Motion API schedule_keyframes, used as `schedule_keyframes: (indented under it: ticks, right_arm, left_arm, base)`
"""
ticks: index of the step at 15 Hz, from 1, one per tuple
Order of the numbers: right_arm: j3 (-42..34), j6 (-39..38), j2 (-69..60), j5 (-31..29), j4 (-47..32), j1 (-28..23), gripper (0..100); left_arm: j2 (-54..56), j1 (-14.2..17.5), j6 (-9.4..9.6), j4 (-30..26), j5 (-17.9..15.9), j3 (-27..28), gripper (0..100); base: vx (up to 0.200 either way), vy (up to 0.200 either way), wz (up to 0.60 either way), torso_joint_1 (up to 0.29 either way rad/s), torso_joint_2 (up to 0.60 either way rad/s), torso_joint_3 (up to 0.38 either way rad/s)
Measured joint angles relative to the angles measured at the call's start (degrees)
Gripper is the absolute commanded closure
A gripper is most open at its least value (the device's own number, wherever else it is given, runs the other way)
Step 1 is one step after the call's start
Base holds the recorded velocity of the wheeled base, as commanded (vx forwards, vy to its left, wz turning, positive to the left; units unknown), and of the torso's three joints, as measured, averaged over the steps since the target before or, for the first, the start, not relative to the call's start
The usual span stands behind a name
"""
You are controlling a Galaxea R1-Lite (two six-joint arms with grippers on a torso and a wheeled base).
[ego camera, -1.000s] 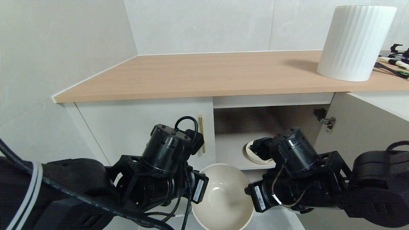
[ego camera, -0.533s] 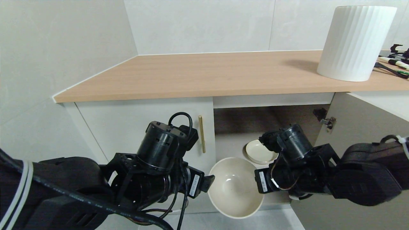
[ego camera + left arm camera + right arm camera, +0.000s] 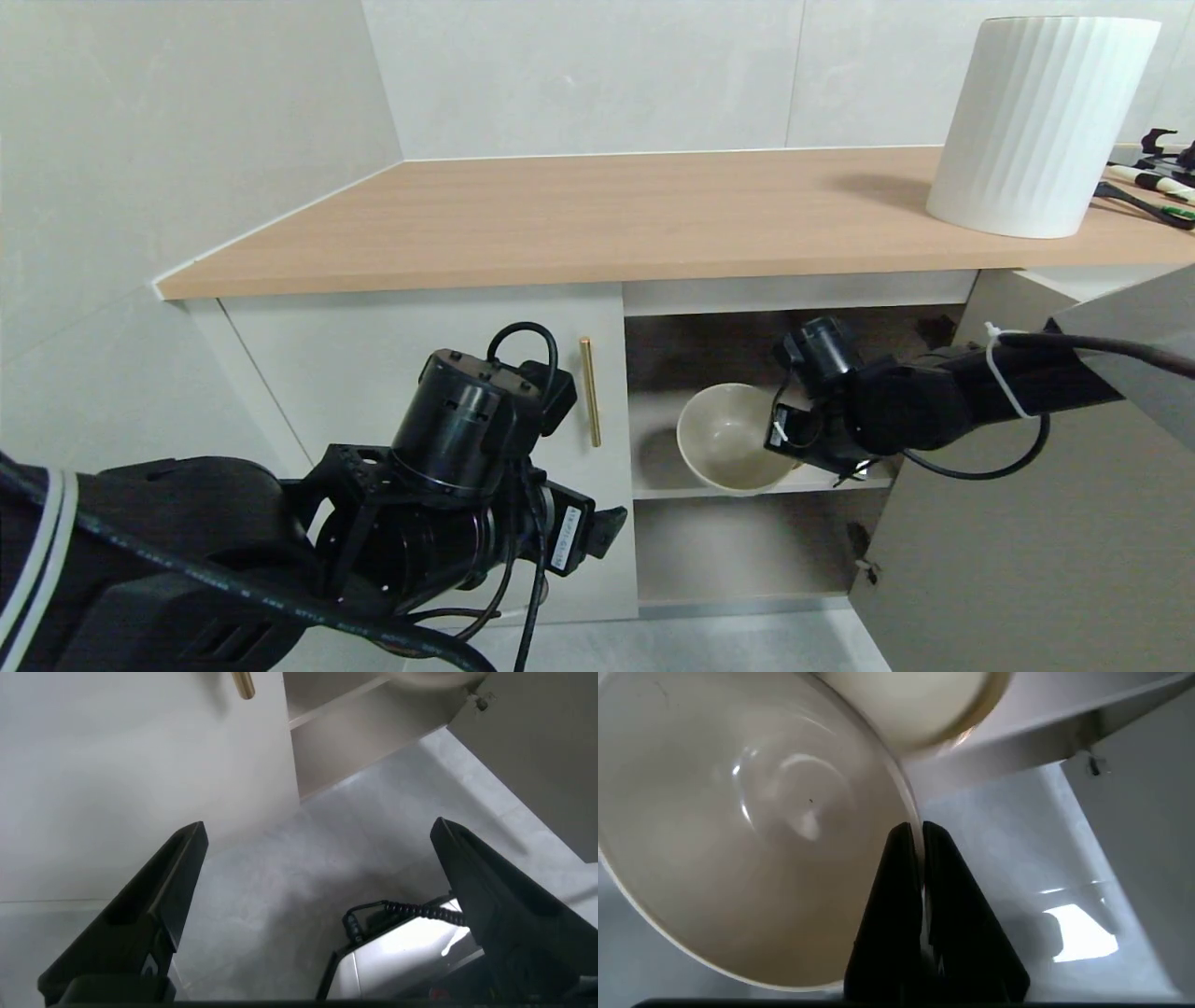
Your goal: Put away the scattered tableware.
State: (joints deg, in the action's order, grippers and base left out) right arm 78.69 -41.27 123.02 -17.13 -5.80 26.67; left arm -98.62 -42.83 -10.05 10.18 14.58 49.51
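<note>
1. The bowl [image 3: 733, 439] is hanging tilted inside the open compartment of the cabinet [image 3: 794, 289], its mouth facing out and its lower edge low over the upper shelf [image 3: 658, 471]; it's unclear whether it is touching the shelf
2. The right gripper [image 3: 782, 439] is clamping the bowl's rim on its right side, and its fingers [image 3: 898, 887] are squeezing the thin wall, one inside and one outside
3. The left gripper [image 3: 322, 896] is hanging low in front of the closed door [image 3: 420, 345], jaws spread wide, gripping nothing and pointing down at the floor [image 3: 308, 877]
4. The bowl is looking like glazed ceramic, so it is probably stiff, smooth, a bit slippery and breakable. A one-sided rim pinch is probably letting the weight lever on the fingers, so a slow set-down seems wise. The rim is the only practical hold, since the body is too wide for the jaws
5. A small plate [image 3: 910, 700] is lying on the same shelf beneath the bowl, likely the spot for the set-down, and the bowl is mostly hiding it
6. The open door [image 3: 1027, 523] is standing close beside the right arm, and the gold handle [image 3: 589, 392] on the closed door is sitting just left of the opening
7. Up on the countertop [image 3: 607, 215], a white ribbed container [image 3: 1036, 121] and some utensils [image 3: 1153, 187] are sitting well apart from the bowl
</note>
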Motion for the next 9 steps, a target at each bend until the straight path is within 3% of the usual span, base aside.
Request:
schedule_keyframes:
  ticks: [9]
  right_arm:
    - [11.74, -4.69, 10.64, -3.28, -0.18, -6.61, 100]
  left_arm:
    - [-0.02, 0.02, -0.21, -0.02, -0.02, 0.02, 0]
  base:
    - [0.0, 0.0, 0.0, 0.0, 0.0, 0.0]
